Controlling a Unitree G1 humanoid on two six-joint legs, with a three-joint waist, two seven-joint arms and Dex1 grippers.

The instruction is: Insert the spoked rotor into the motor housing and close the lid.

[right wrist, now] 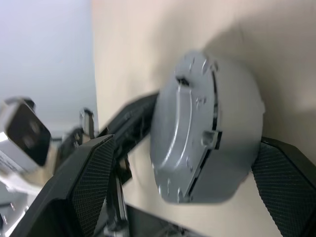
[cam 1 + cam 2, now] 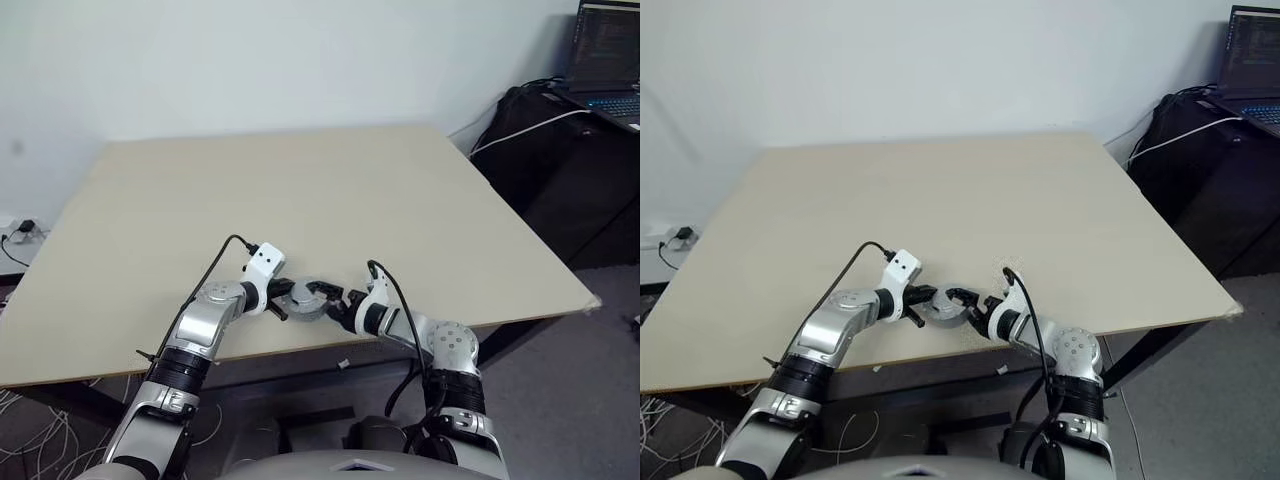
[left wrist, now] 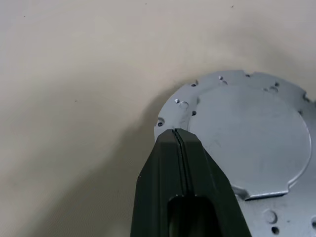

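Near edge of the surface (image 2: pixel 300 190): both tools meet at one round grey metal part, close to the front rim of the pale board.
Writing and labels: none readable on the part, the tools or the surface; the laptop (image 2: pixel 608 60) at the far right shows lines on its screen, too small to read.
Left tool (image 3: pixel 178 136): its two black fingers are pressed together with nothing between them, the joined tip resting at the rim of the part's flat silver face.
Right tool (image 1: pixel 185 190): fingers spread wide, one on each side of the part, bracketing its body; firm contact cannot be told.
Lid (image 3: pixel 252 133): smooth silver face with small holes near the edge, seated as the top of the grey round assembly.
Motor housing (image 1: pixel 232 143): grey drum under the lid, standing on the surface between the right tool's fingers; windings hidden.
Spoked rotor: cannot tell where it is.
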